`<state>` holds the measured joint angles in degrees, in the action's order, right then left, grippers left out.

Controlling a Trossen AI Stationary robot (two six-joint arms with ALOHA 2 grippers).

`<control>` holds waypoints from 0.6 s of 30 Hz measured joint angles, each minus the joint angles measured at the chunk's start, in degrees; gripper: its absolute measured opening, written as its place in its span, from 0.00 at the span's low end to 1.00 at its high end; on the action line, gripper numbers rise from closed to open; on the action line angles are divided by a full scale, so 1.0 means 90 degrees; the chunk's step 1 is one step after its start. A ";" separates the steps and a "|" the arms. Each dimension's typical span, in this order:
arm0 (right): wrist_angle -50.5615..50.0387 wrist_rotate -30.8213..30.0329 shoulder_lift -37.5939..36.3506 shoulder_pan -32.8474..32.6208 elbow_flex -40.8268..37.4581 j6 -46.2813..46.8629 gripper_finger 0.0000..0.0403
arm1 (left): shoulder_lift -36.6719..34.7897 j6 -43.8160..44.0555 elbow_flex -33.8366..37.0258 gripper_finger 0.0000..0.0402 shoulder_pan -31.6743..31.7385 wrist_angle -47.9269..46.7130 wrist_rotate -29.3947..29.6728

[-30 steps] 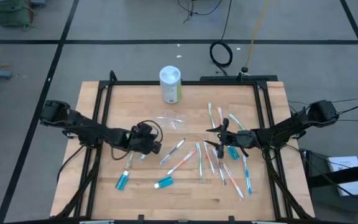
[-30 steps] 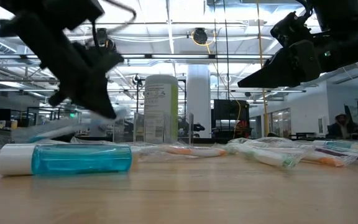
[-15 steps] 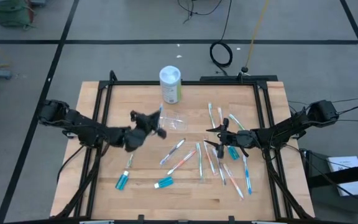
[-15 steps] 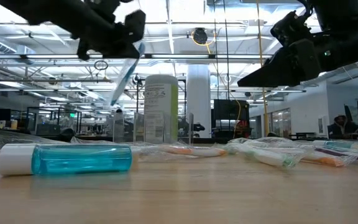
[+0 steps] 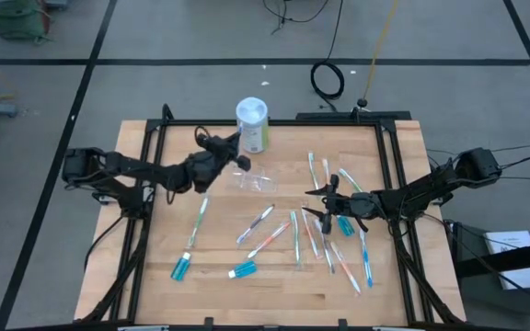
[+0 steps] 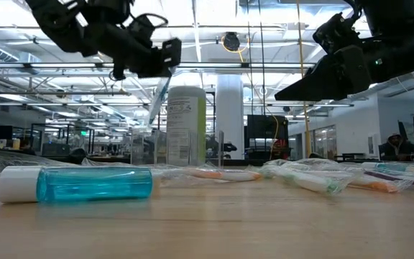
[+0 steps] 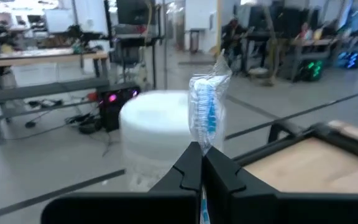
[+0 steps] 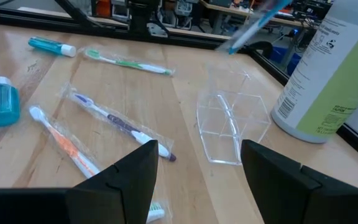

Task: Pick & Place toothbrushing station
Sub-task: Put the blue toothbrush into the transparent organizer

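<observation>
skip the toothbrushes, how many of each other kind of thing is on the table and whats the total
white canister with green label: 1
clear holder: 1
blue containers: 3
total: 5

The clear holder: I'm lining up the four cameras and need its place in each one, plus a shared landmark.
High view: the clear holder lies on the table just below the white canister.
Low view: barely visible, a clear edge right of the canister.
Left wrist view: not visible; the canister fills the view behind the wrapped toothbrush.
Right wrist view: centre right, beside the canister.
Shared landmark: the white canister.
</observation>
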<state>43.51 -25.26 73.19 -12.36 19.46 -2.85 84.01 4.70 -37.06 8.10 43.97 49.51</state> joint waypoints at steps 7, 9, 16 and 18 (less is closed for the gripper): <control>-0.0005 0.0001 0.0000 -0.0002 0.0000 0.0012 0.56 | 0.0647 0.0447 0.0002 0.00 -0.0092 -0.0286 0.0095; -0.0006 0.0002 0.0000 -0.0002 0.0000 0.0055 0.56 | 0.0707 0.0609 0.0002 0.01 -0.0188 -0.0469 0.0445; -0.0010 0.0002 0.0000 0.0000 0.0000 0.0068 0.56 | 0.0707 0.1581 0.0002 0.01 -0.0416 -0.1573 0.0863; -0.0010 0.0002 0.0000 0.0000 0.0000 0.0070 0.56 | 0.0707 0.1977 0.0002 0.03 -0.0435 -0.2051 0.0861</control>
<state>43.42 -25.23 73.19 -12.36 19.46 -2.22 90.37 22.49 -37.04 4.19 25.51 57.25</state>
